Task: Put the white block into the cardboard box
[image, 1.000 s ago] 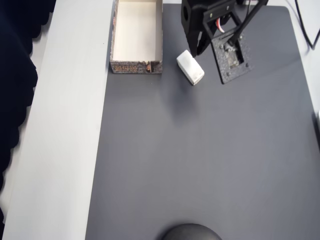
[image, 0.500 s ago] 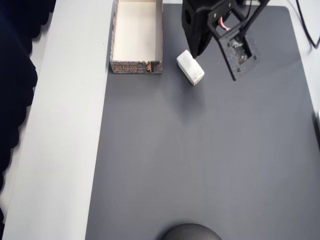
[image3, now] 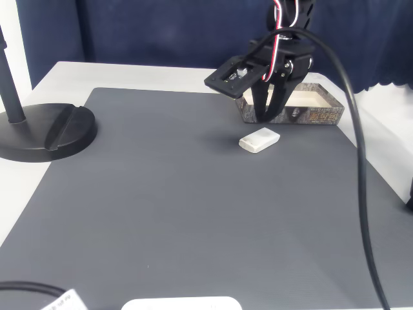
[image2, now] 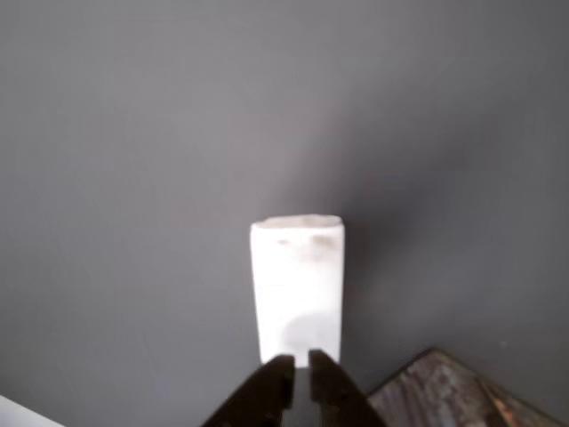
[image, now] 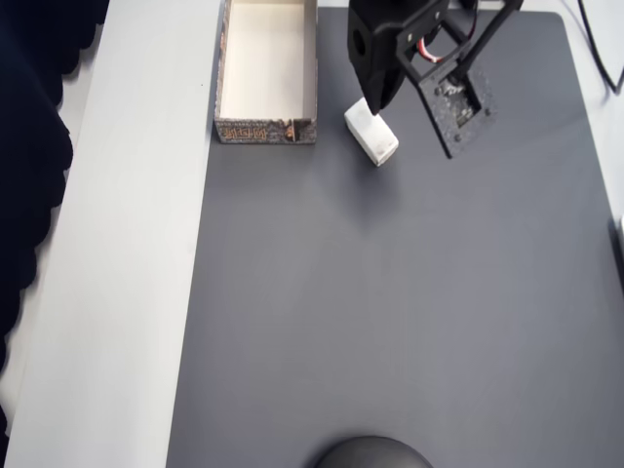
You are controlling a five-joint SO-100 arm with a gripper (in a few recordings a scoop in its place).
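— Block [image: 371, 134] lies where?
— On the grey mat [image: 390, 312], just right of the box [image: 266, 70] in the overhead view.
— Gripper [image2: 299, 366]?
— Above the block's near end, tips nearly together, holding nothing.

We see a white tabletop [image3: 129, 74] covered by a dark grey mat [image: 390, 312]. On the mat lie the white block [image: 371, 135] and, near it, the cardboard box [image: 266, 73]. A black round stand base [image3: 45, 129] overlaps the mat's edge.
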